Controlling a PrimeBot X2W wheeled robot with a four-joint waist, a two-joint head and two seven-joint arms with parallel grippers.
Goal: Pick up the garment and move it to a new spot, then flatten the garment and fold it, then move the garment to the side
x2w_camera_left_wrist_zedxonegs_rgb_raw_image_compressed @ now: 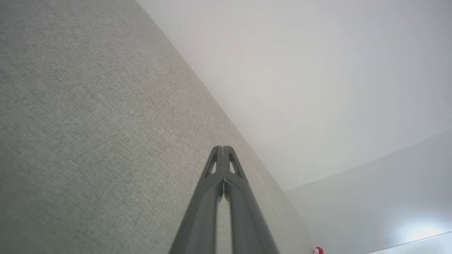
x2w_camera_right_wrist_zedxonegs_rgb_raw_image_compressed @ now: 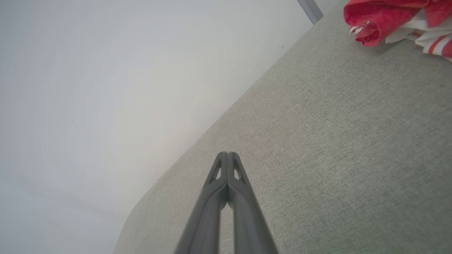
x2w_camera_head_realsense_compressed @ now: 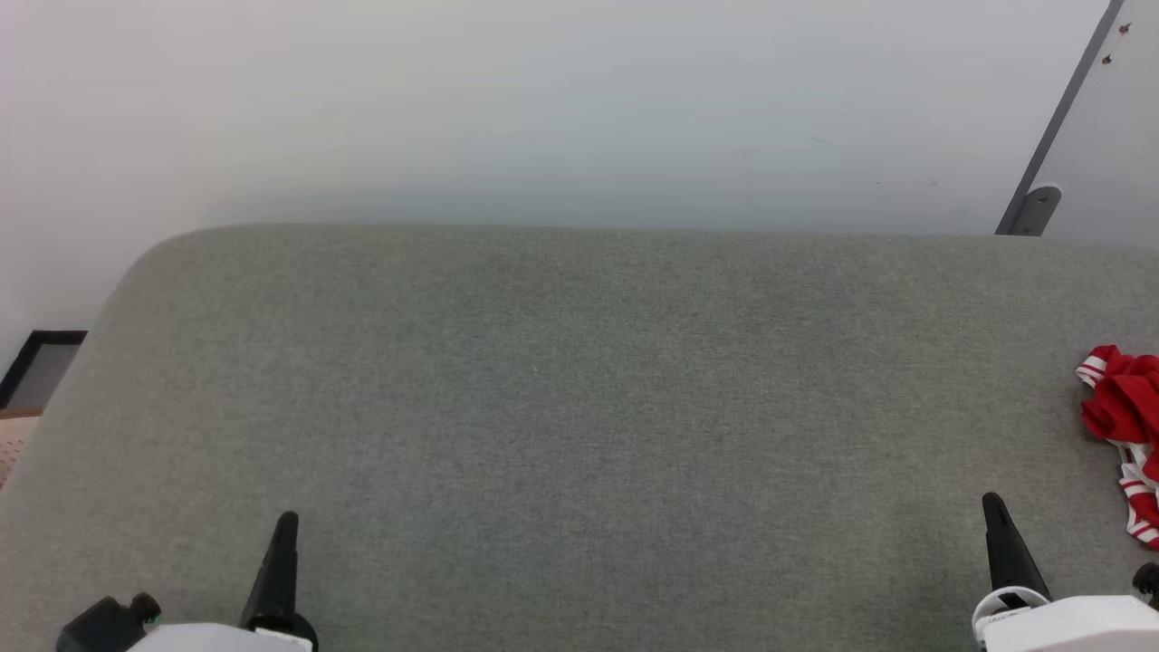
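The garment (x2w_camera_head_realsense_compressed: 1121, 407) is found bunched at the right edge of the grey fabric surface (x2w_camera_head_realsense_compressed: 579, 389), ahead and right of the right gripper (x2w_camera_head_realsense_compressed: 994, 503), judged nearer. It and the left gripper (x2w_camera_head_realsense_compressed: 286, 521) are pressed together, empty.

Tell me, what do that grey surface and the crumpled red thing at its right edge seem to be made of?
The grey surface looks like woven upholstery fabric, matte: the wrist views show a fine heathered weave, and its corner is rounded, perhaps padded. The garment looks like soft cloth, red with red-white striped trim: it lies in loose folds.
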